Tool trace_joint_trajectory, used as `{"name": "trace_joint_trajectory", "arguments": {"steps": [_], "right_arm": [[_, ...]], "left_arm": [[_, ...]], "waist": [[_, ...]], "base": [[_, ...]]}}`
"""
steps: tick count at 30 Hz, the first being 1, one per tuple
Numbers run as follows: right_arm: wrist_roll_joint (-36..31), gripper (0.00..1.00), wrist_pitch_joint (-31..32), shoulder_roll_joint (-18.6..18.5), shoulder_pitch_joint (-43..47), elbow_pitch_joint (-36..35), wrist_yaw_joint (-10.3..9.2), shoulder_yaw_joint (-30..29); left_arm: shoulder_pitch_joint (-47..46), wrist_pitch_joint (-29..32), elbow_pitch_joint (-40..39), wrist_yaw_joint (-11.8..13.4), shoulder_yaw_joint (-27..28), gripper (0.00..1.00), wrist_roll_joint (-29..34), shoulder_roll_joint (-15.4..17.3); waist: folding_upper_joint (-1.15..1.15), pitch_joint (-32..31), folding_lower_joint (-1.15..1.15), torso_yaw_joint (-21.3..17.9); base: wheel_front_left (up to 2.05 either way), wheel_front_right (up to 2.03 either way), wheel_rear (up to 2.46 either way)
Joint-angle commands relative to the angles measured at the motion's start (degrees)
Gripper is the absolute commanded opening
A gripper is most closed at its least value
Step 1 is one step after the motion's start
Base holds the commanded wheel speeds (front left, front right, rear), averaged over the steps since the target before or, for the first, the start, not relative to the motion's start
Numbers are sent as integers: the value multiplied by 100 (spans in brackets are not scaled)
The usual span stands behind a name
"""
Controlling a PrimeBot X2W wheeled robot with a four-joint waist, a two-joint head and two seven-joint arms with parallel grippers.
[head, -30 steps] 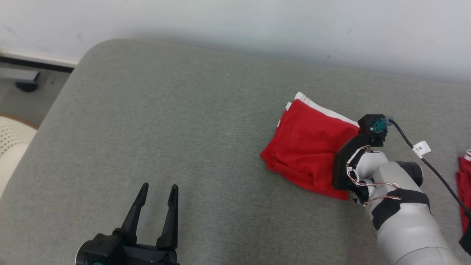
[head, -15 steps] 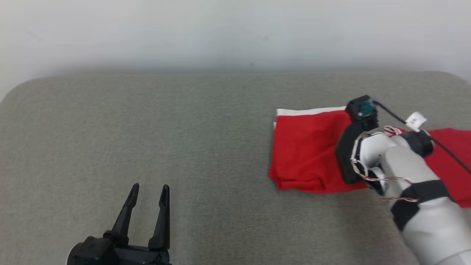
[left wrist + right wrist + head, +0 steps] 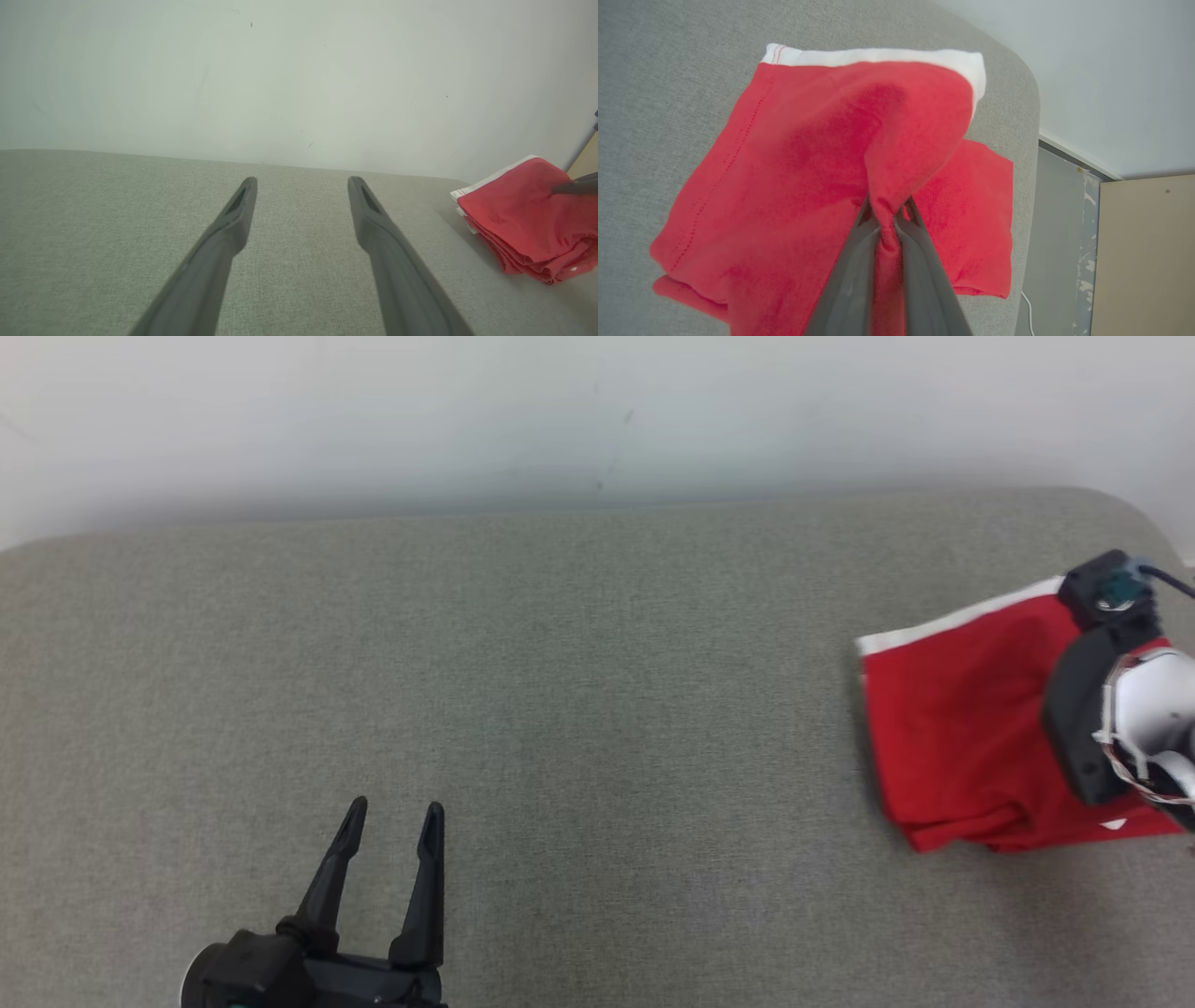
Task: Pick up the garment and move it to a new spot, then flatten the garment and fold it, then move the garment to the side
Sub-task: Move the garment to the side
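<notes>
On the grey couch (image 3: 560,663), the right tool (image 3: 887,219) pinches one red garment (image 3: 952,709).

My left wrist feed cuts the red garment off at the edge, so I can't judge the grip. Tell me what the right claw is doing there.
Observer: The right claw is shut on a pinch of the folded red garment, pulling it up into a peak.
Operator: Report what lies past it.
Observer: More red cloth lies flat beyond the peak, near the gray cushion's edge; I cannot tell whether it is a separate piece.
Operator: Give me the gap to the left claw from above.
Observer: In the head view the left claw stands open, with a wide stretch of bare cushion between it and the garment.
</notes>
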Motion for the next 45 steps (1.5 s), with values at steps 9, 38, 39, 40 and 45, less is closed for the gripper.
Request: {"name": "trace_joint_trajectory", "arguments": {"steps": [9,38,39,40,45], "right_arm": [[-500,0,-353,-813,205,350,-13,87],[-2027,100,-1769,-263,408,1380,-13,-1838],[-2050,100,-1854,-114,491,1279,-13,-1997],[-2036,100,-1966,44,573,1145,-13,-2161],[-1876,100,-2516,984,1271,280,-13,-2957]], "left_arm": [[-225,-16,35,-5,-143,100,-36,64],[-381,-16,-69,-5,128,100,-108,-18],[-362,-16,-107,-5,189,100,-166,-41],[-345,-16,-146,-5,234,100,-177,-53],[-118,-16,-196,-5,318,100,-314,-108]], "waist": [[0,352,0,399],[0,639,0,524],[0,586,0,521],[0,528,0,516],[0,229,0,476]], "base": [[0,0,0],[0,0,0],[0,0,0],[0,0,0],[0,0,0]]}}
